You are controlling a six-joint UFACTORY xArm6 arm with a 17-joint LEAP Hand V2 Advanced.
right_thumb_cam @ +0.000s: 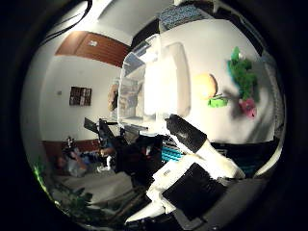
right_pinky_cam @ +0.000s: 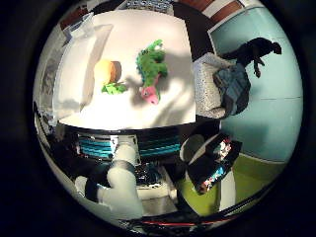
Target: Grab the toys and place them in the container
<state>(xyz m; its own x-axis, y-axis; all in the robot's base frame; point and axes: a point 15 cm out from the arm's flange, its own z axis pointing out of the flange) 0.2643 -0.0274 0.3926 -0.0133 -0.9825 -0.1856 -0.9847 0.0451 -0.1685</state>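
On the white table [right_pinky_cam: 128, 111]: green plush lizard [right_pinky_cam: 150, 66] with a pink end, close beside an orange plush toy [right_pinky_cam: 109, 73] with green leaves, both just outside the clear container [right_thumb_cam: 154, 82]. Hand [right_thumb_cam: 192, 159] well away above, fingers stretched out, holding nothing. Likely to snag both toys in one grab, or knock the lightweight bin sideways

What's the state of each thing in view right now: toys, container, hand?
green plush toy: lying on the table, not in the container
orange plush toy: lying on the table beside the container, not picked up
clear container: on the table, lid off, no toys visible inside
hand: away from the toys, holding nothing
white table: carries both toys and the container
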